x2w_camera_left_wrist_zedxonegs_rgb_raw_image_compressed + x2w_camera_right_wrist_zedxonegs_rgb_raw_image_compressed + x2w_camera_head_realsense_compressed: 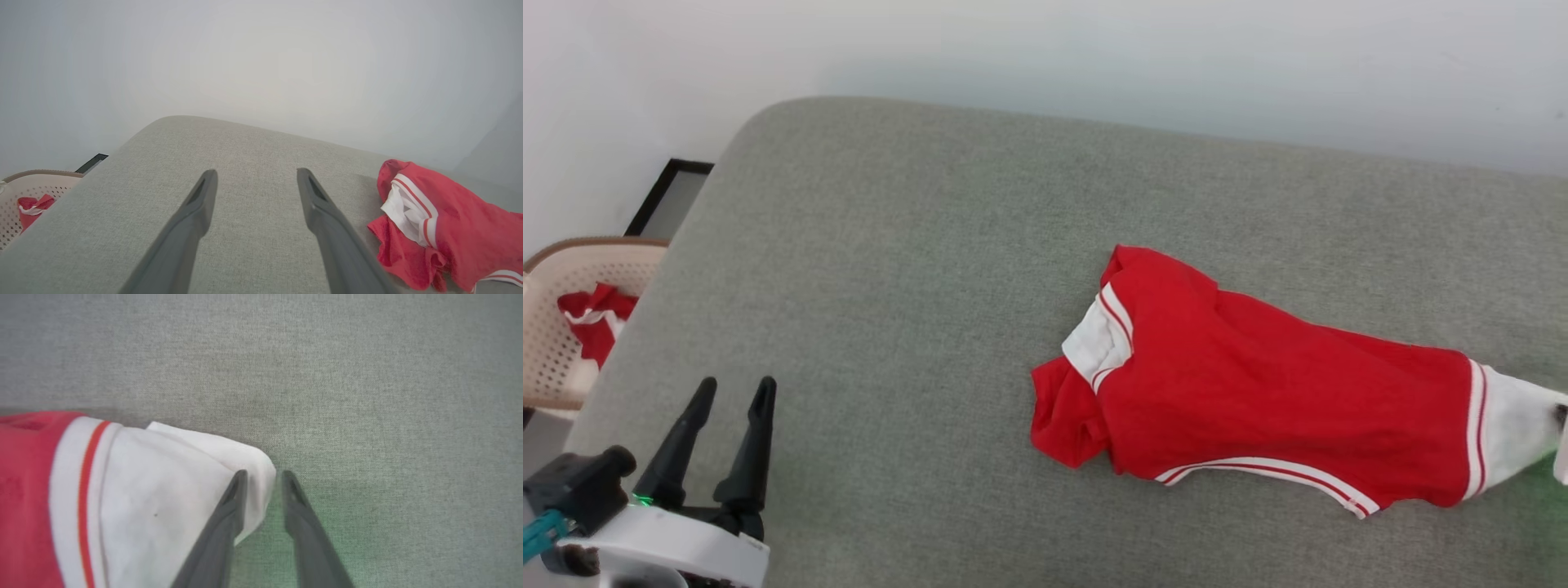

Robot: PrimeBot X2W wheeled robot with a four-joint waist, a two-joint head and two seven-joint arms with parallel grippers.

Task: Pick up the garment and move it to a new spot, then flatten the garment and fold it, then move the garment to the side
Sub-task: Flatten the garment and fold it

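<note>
Soft, limp garment [1258, 384]; grab sleeve [163, 490]. right gripper [263, 473] slightly parted around sleeve tip, seemingly unpinched; left gripper [737, 384] wide open.

I read a grey woven-fabric padded surface [890, 286] across most of the head view, its rounded corner at upper left. Lying directly on it is the garment [1258, 384]: red, rumpled, in the right half of the frame, one white sleeve reaching the right edge.
</note>
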